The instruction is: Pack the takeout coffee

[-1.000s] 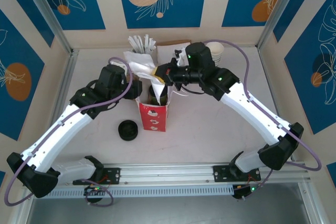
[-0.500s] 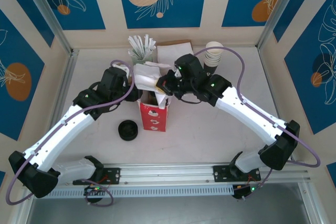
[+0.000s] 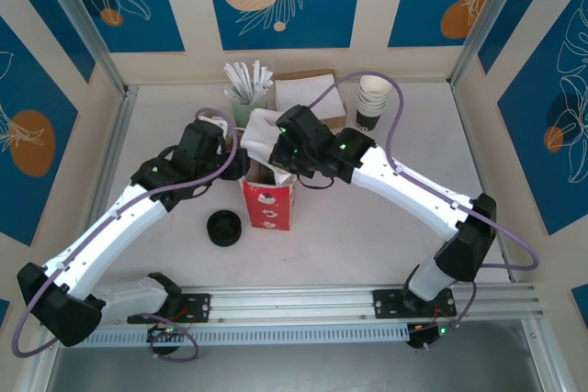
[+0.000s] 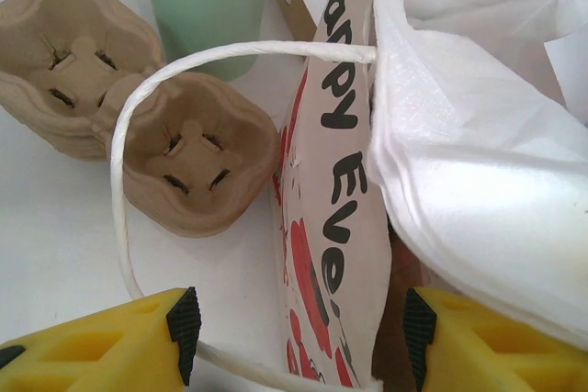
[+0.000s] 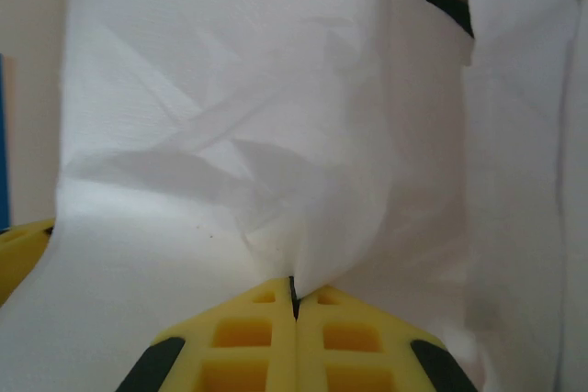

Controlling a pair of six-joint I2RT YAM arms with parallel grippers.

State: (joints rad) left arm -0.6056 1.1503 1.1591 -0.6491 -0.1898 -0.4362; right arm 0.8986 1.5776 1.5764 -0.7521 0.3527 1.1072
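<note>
Nearest you, the stack of black lids [image 3: 224, 227] sits at eight o'clock from the red-and-white bag [image 3: 268, 204]; leave it alone. Your left gripper [image 4: 299, 341] stands partly open, its fingers astride the bag's wall and the white handle [image 4: 124, 162], with a gap on either side; your right gripper [image 5: 294, 293] is clamped on a white napkin [image 5: 230, 117] over the bag's mouth. The takeout coffee is hidden under that paper; the dark sliver [image 5: 447, 8] at one o'clock in the right wrist view may be its lid, though you cannot tell. Treat the cup as light but top-heavy with liquid; its paper wall will likely crush under a hard squeeze and its lid may pop. If you must shift it, take the body just under the lid, gently and upright. Farthest off, at two o'clock from the bag, stand the lidless cups [image 3: 372, 100].
</note>
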